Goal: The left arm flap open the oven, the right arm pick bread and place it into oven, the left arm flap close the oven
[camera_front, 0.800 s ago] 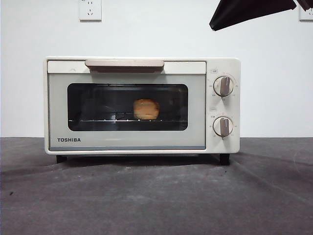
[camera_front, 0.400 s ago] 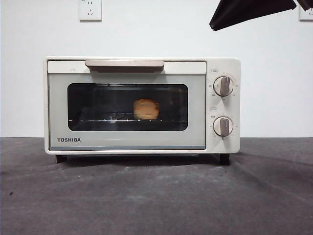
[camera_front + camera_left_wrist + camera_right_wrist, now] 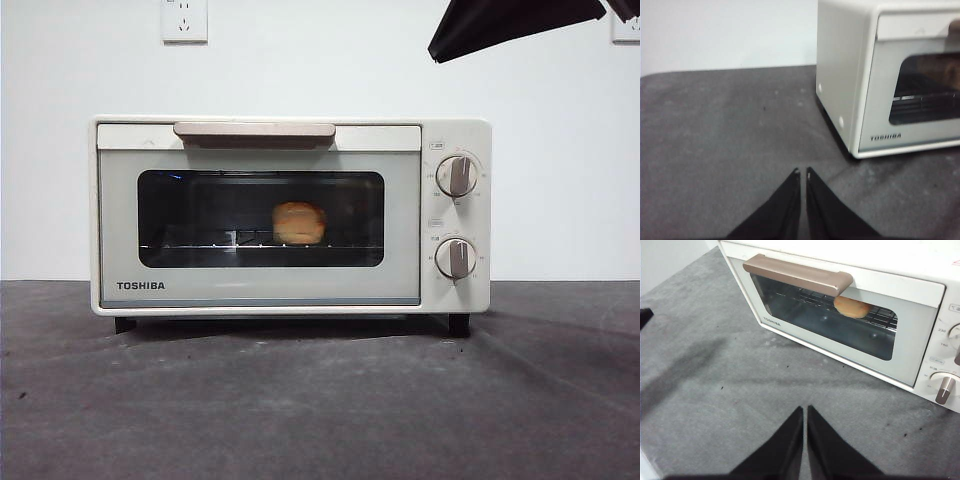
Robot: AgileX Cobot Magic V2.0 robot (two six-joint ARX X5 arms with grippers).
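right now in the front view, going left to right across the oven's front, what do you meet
TOSHIBA logo → bread on the wire rack behind the glass → the two knobs, one above the other; the beige handle spans the door's top, so it is left out.

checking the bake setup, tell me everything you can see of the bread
The small golden-orange crusty bread loaf looks rounded and lumpy. It rests on the wire rack inside the cream-white boxy TOSHIBA toaster oven, seen through the dark glass window of the closed door, about mid-width. Only the rack touches it; neither tool is near.
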